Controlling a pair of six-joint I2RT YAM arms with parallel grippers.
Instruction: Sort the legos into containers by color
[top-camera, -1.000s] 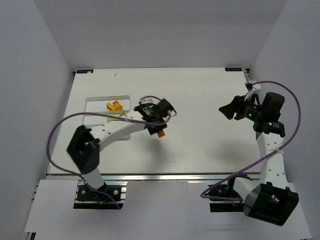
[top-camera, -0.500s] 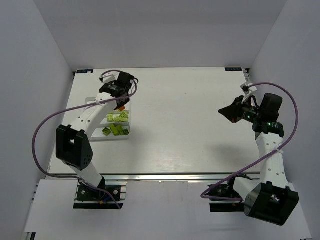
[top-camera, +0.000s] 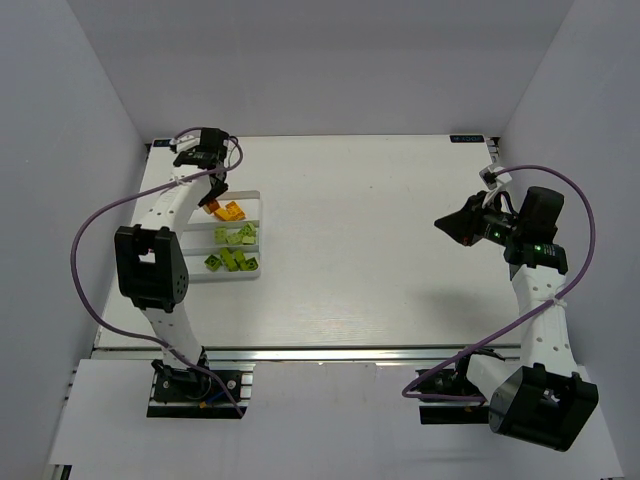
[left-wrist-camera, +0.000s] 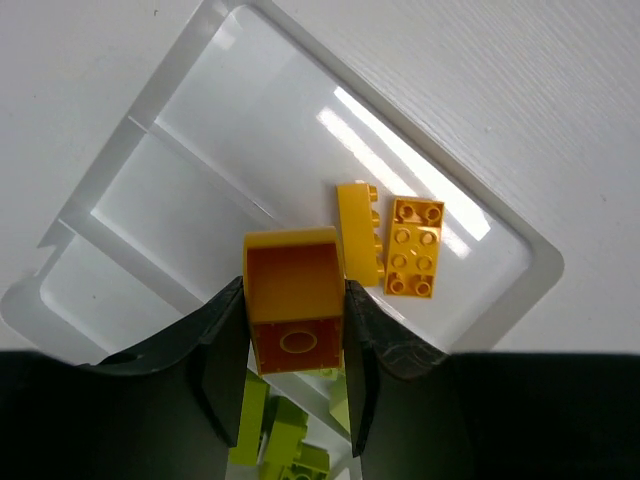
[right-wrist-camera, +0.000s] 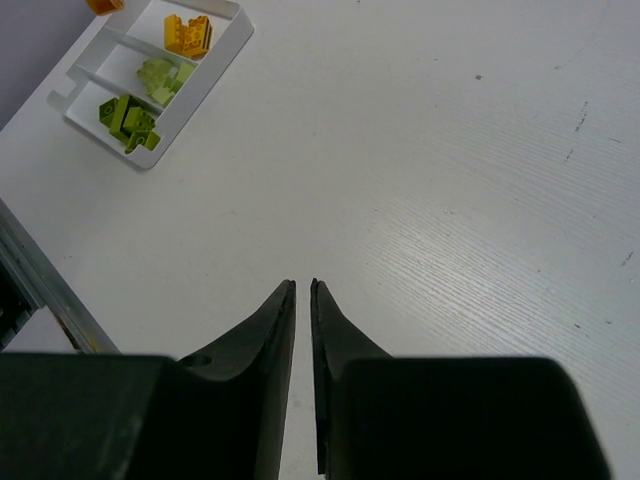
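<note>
One smooth orange-yellow brick (left-wrist-camera: 293, 310) is gripped between the left fingers (left-wrist-camera: 225, 370). Two more studded orange-yellow bricks (left-wrist-camera: 362, 233) (left-wrist-camera: 415, 247) are seen just past them, in the shiny white tray (left-wrist-camera: 250, 130) on the tabletop (left-wrist-camera: 560, 100). The right fingers (right-wrist-camera: 270, 330) are pressed together.

Tray (left-wrist-camera: 240, 130): white plastic, smooth and glossy, its floor showing bright glare streaks. Orange-yellow brick (left-wrist-camera: 295, 330) in the left gripper (left-wrist-camera: 293, 288): moulded plastic, smooth, satin sheen. Loose orange-yellow bricks (left-wrist-camera: 415, 247) and lime green bricks (left-wrist-camera: 285, 445): same finish. Fingers of the left gripper and right gripper (right-wrist-camera: 302, 285): black plastic, matt. Table (right-wrist-camera: 450, 200): white, matt, fine wood-like grain, a few dark specks. Near rail (top-camera: 330, 353): bare brushed metal. Cables (top-camera: 79, 245): smooth purple sheath.
</note>
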